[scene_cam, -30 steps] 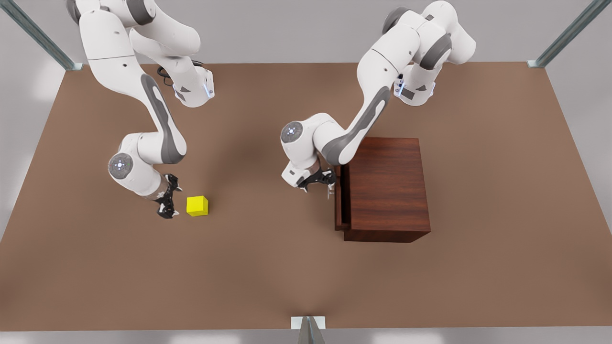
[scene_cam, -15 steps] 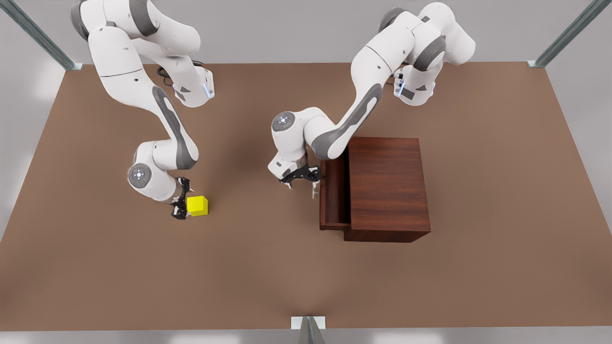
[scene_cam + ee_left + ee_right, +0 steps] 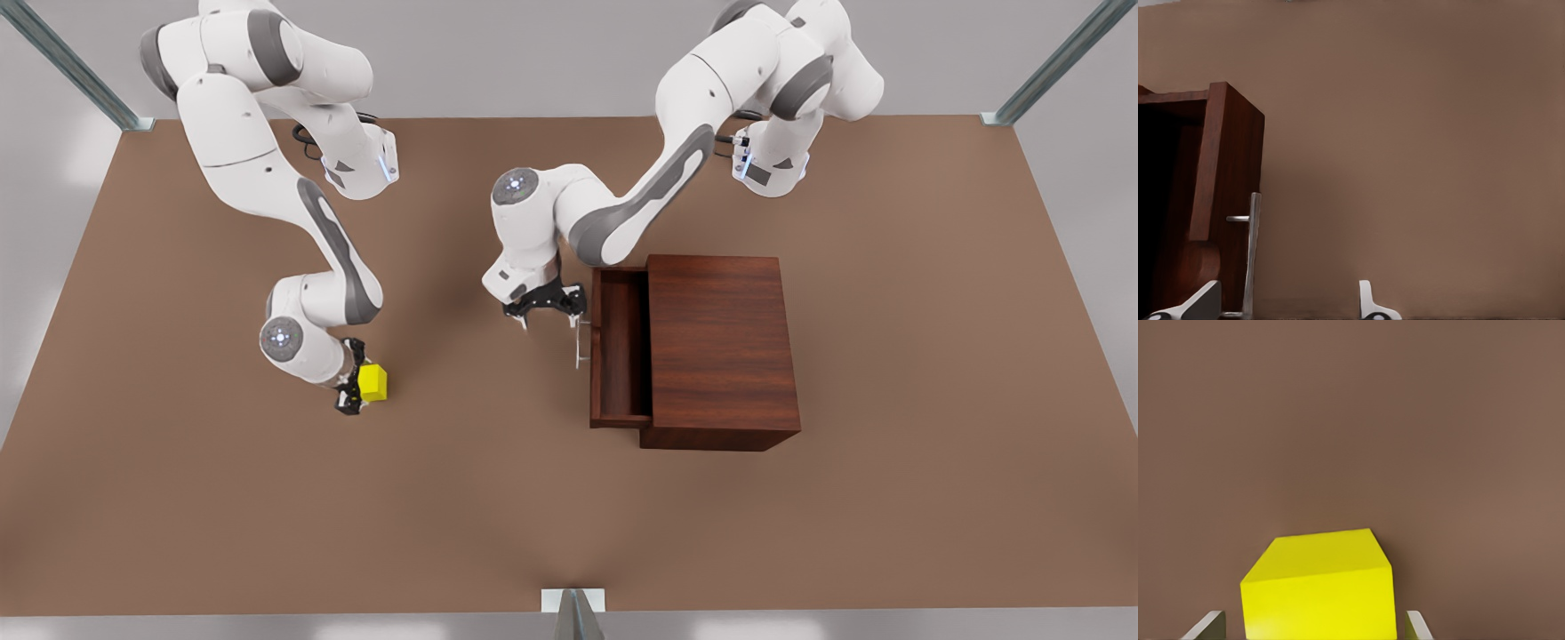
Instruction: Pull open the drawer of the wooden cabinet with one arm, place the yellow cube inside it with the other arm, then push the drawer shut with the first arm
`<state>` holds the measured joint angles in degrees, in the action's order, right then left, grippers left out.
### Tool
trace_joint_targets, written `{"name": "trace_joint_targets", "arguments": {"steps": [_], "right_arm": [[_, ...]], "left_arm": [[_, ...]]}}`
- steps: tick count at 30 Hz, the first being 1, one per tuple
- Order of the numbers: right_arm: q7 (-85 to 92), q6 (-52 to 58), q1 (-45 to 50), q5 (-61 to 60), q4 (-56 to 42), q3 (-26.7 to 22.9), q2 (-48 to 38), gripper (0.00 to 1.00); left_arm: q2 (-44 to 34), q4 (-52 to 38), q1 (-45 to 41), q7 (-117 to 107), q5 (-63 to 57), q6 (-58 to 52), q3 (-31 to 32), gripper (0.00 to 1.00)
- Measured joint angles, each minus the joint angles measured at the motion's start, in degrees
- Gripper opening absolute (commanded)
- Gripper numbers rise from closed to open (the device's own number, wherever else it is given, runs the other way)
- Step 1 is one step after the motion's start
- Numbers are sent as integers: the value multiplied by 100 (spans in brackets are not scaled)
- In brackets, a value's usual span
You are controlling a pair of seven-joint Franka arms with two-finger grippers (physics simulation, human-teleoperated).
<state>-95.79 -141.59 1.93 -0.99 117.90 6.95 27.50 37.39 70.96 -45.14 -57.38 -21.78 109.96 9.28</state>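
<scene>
Inspection finding: the drawer [image 3: 620,347] now stands well out of the wooden cabinet [image 3: 720,351], near the middle right of the front view. One second ago it showed only a thin lip; half a second ago it was already nearly as far out. Its interior is exposed and nothing lies in it.

Your left pincer [image 3: 544,305] has come off the handle [image 3: 579,342]. In the front view it sits just to the picture's left of the drawer front and has drifted toward the upper part of the frame. In the left wrist view the silver bar [image 3: 1251,253] lies between the two fingertips, nearer the left one, and the fingers are spread with bare bench [image 3: 1418,147] between the bar and the right one. I judge the opening step complete.

Your right pincer [image 3: 354,391] has closed the distance to the yellow cube [image 3: 373,382], at the lower left of the front view. A second ago it stood apart from the cube; now it reaches around it. The right wrist view shows the cube [image 3: 1318,587] sitting between both fingertips [image 3: 1417,628], which are spread, with a sliver of gap on each side. The cube rests on the bench, not yet gripped.

In my assessment you are cleared to squeeze and lift. Keep the left arm clear of the drawer mouth for the transfer.
</scene>
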Motion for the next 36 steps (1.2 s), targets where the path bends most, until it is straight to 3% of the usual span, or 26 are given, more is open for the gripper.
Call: {"name": "trace_joint_targets", "arguments": {"steps": [2,5,7,9,13,25,36], "right_arm": [[-14,-55,-11,63,3,-1,30,100],[-33,-111,-14,124,38,3,46,100],[-45,-137,-10,171,47,4,80,100],[-56,-158,-9,208,57,7,97,100],[-75,-210,-17,303,108,7,110,100],[-134,-223,-53,352,122,27,71,69],[-388,321,-25,262,-320,281,-602,68]], "left_arm": [[-700,-42,681,190,297,-625,11,100],[-1473,-9,2897,833,863,-1560,-21,100],[-2440,1068,4165,1353,1364,-1742,-40,100],[-2785,1393,4848,1876,1702,-1763,-69,100],[-2797,1402,4910,2653,1985,-1872,-83,100],[-2741,1435,4869,4157,2182,-2071,-61,100],[-2749,1453,4863,4875,2190,-2162,-61,100]]}}
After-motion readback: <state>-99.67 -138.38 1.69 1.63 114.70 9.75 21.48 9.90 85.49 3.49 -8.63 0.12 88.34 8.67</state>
